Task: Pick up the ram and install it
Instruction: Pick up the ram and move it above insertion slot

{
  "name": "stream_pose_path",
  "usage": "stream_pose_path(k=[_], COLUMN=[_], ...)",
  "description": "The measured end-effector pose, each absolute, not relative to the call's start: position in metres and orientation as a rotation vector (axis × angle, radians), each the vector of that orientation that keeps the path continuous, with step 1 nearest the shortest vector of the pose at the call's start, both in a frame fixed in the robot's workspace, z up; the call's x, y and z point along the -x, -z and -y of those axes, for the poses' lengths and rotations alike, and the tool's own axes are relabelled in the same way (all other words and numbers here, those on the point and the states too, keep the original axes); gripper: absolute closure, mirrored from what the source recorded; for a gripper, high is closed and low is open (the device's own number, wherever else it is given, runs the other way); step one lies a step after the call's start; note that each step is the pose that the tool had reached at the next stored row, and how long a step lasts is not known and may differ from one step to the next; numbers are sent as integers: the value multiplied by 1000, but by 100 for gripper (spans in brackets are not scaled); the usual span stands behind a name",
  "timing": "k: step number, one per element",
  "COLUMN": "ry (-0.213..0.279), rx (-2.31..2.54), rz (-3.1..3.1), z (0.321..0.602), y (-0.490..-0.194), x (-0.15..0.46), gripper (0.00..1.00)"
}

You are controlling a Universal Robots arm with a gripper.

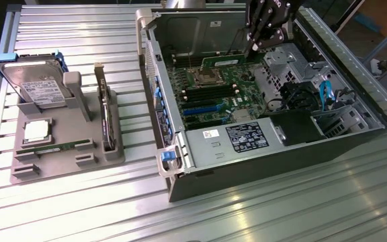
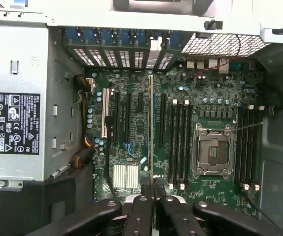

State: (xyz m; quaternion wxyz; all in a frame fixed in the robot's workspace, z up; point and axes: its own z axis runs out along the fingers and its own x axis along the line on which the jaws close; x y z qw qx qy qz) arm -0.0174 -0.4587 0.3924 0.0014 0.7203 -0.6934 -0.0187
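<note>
Green and edge-on, the ram (image 2: 151, 128) is seen in the wrist view as a thin strip pinched between the black fingers (image 2: 140, 211) of the gripper (image 2: 151, 196), whose jaws are pressed against its two faces. There it is lined up over the motherboard (image 2: 215, 103), between the expansion slots (image 2: 118, 115) and the black memory slots (image 2: 178, 142), with the open processor socket (image 2: 211, 150) beyond those. It does not touch the board. In the exterior view the gripper (image 1: 255, 46) is lowered into the far part of the open computer case (image 1: 180, 186), and the ram (image 1: 229, 60) is shown lengthwise as a narrow green bar under it. Well apart, on the exterior view's left, a grey tray (image 1: 59, 169) is set on the ribbed metal table (image 1: 281, 212), with a hard drive (image 1: 39, 88) stood upright at its far end and a square silver processor (image 1: 38, 130) laid flat nearer.
</note>
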Motion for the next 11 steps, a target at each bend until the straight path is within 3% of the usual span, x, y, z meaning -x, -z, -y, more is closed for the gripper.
stream_pose_path(k=[11], ry=[59], rx=[-2261], rz=[2176], z=[434], y=[-390], x=[17], gripper=[88])
